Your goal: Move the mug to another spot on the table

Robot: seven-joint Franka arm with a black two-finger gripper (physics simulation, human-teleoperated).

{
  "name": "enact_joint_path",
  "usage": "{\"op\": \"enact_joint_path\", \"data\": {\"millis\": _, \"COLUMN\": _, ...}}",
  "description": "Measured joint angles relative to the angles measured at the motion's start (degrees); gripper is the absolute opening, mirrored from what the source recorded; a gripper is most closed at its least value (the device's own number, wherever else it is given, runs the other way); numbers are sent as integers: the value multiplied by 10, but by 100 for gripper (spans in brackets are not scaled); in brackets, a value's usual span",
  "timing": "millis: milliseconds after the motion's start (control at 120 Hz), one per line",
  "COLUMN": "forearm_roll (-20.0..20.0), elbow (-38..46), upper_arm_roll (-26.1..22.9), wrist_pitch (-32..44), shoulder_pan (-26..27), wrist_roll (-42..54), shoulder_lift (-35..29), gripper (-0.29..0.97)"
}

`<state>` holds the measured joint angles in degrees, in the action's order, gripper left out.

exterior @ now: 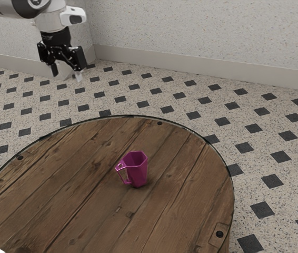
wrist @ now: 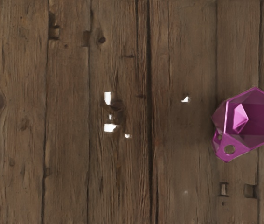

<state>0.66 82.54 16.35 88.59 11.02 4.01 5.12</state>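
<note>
Hovering high above the round wooden tabletop, my hand hangs empty, fingers apart, well away from the upright magenta faceted mug.

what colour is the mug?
Solid magenta: the faceted magenta mug shows best in the exterior view.

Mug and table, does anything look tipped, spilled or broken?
Nothing serious. The mug stands upright on the table, empty, with no spill. The only oddity is a few small holes in the tabletop, showing white through the wood.
</note>
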Motion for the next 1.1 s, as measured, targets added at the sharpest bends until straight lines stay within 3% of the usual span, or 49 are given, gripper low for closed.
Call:
{"op": "enact_joint_path", "data": {"millis": 133, "forearm_roll": 0, "elbow": 38, "upper_arm_roll": 3, "wrist_pitch": 7, "shoulder_pan": 5, "wrist_roll": 16, "shoulder_lift": -27, "gripper": 68}}
{"op": "enact_joint_path", "data": {"millis": 300, "forearm_roll": -1, "elbow": 289, "upper_arm_roll": 15, "wrist_pitch": 102, "shoulder_pan": 62, "wrist_roll": 122, "shoulder_lift": -158, "gripper": 68}}
{"op": "enact_joint_path", "data": {"millis": 550, "forearm_roll": -10, "elbow": 557, "upper_arm_roll": 87, "wrist_pitch": 350, "shoulder_pan": 148, "wrist_roll": 271, "shoulder_lift": -217, "gripper": 68}}
{"op": "enact_joint_path", "data": {"millis": 633, "forearm_roll": -77, "elbow": 604, "upper_arm_roll": 103, "wrist_pitch": 447, "shoulder_pan": 161, "wrist_roll": 329, "shoulder_lift": -221, "gripper": 68}}
{"op": "enact_joint_path", "data": {"millis": 808, "forearm_roll": -275, "elbow": 631, "upper_arm_roll": 122, "wrist_pitch": 580, "shoulder_pan": 173, "wrist_roll": 471, "shoulder_lift": -219, "gripper": 68}}
{"op": "enact_joint_path", "data": {"millis": 1100, "forearm_roll": -406, "elbow": 581, "upper_arm_roll": 142, "wrist_pitch": 652, "shoulder_pan": 193, "wrist_roll": 648, "shoulder_lift": -118, "gripper": 68}}
